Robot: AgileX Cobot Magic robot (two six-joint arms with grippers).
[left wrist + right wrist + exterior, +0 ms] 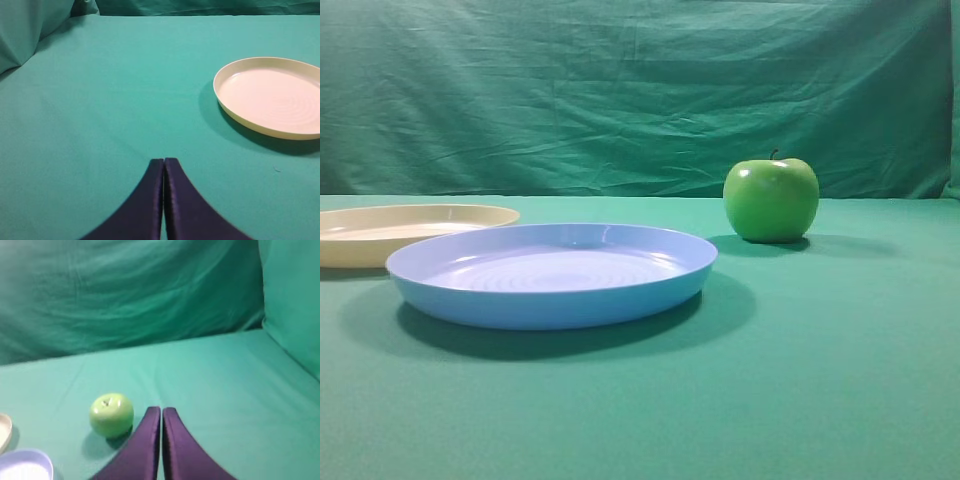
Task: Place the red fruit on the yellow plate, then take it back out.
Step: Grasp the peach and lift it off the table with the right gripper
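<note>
Our left pincer (163,165) hangs above the desk (100,100) with its dark fingers pressed together and nothing between them; our right pincer (161,412) is the same, tips meeting, empty. Just ahead of the left one and off to its right lies the yellow plate (235,120), bare, its shallow floor faintly ringed. Near the right pincer, a little to its left, sits a glossy green apple (111,415), upright with its stem showing, and the rim of a blue plate (30,460) peeks in at the lower corner. From the high view the blue plate (552,300) stands in front, the yellow plate (380,245) behind it to the left, and the apple (771,200) well apart on the right. The red fruit appears in none of our views, so we cannot say where it lies, and the task looks not yet begun. We judge such a fruit would be light, rounded and fairly firm, with a matte skin less slippery than the apple's; we would take it across its widest middle with a gentle squeeze, since it could roll. The desk is covered in smooth green cloth, and the same cloth, creased, hangs as a backdrop (640,90) behind and at the sides.
</note>
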